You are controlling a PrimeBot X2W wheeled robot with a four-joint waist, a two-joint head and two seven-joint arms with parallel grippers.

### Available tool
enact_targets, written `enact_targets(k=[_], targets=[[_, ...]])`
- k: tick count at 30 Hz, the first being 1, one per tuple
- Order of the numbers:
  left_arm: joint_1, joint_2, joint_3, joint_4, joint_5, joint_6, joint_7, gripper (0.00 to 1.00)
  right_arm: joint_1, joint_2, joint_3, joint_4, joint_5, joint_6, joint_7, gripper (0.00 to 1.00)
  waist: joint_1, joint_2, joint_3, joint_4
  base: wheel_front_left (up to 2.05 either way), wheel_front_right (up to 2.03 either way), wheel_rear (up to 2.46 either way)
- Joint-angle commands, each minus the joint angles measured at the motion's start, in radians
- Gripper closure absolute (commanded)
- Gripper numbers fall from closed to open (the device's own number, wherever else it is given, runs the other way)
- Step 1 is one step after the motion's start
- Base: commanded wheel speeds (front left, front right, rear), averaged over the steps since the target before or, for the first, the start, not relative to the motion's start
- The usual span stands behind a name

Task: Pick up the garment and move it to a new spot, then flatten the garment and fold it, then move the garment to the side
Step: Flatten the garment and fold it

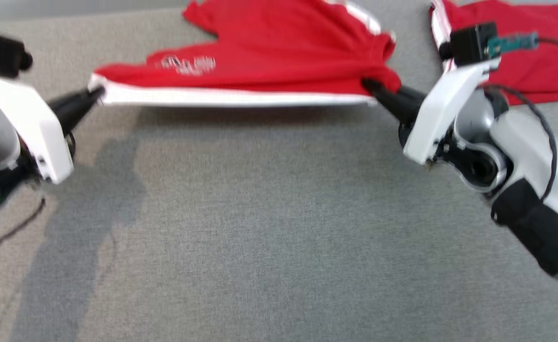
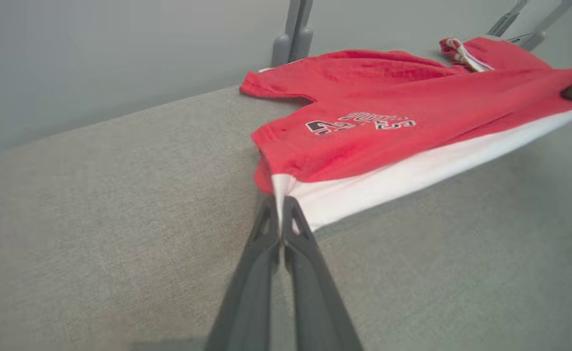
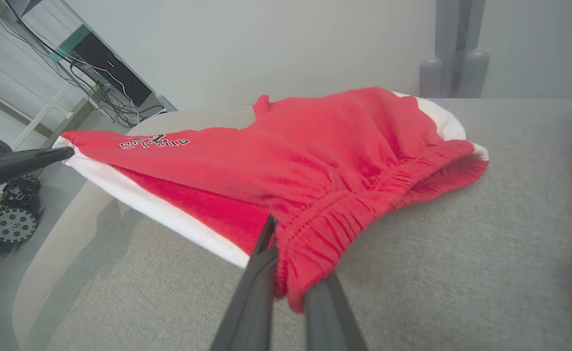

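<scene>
Garment (image 1: 260, 71), white-striped red shorts, is held stretched over the grey cushion (image 1: 260, 228), long axis running left to right between the arms. The hem corner is pinched in the closed left gripper (image 1: 97, 93); the waistband is clamped in the right gripper (image 1: 367, 86). The near edge is lifted taut, the far part rested on the cushion. A second red garment (image 1: 540, 71) is seen just beside the right gripper, so a rightward laydown would likely be crowded.

We count two grippers, left gripper (image 1: 98, 93), right gripper (image 1: 367, 85), one red garment (image 1: 260, 61), apparently a second garment (image 1: 535, 71), one grey surface (image 1: 260, 213).
</scene>
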Motion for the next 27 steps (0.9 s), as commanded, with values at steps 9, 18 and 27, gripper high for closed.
enact_targets(k=[9,18,27], targets=[[0.32,0.081,-0.01,-0.181,-0.058,0.016,-0.085,1.0,0.288,-0.101,0.1,-0.134,0.077,0.0,-0.05,1.0,-0.0001,0.0,-0.2,-0.03,0.0,0.0,0.0],[0.489,0.184,-0.013,-0.429,-0.085,0.127,-0.154,1.0,0.478,-0.182,0.114,-0.26,0.085,0.0,-0.102,1.0,-0.0001,0.0,-0.265,-0.028,0.0,0.0,0.0],[0.642,0.294,-0.014,-0.683,-0.097,0.239,-0.18,1.0,0.693,-0.276,0.033,-0.403,0.054,0.0,-0.158,1.0,-0.0001,0.0,-0.299,-0.016,0.0,0.0,0.0]])
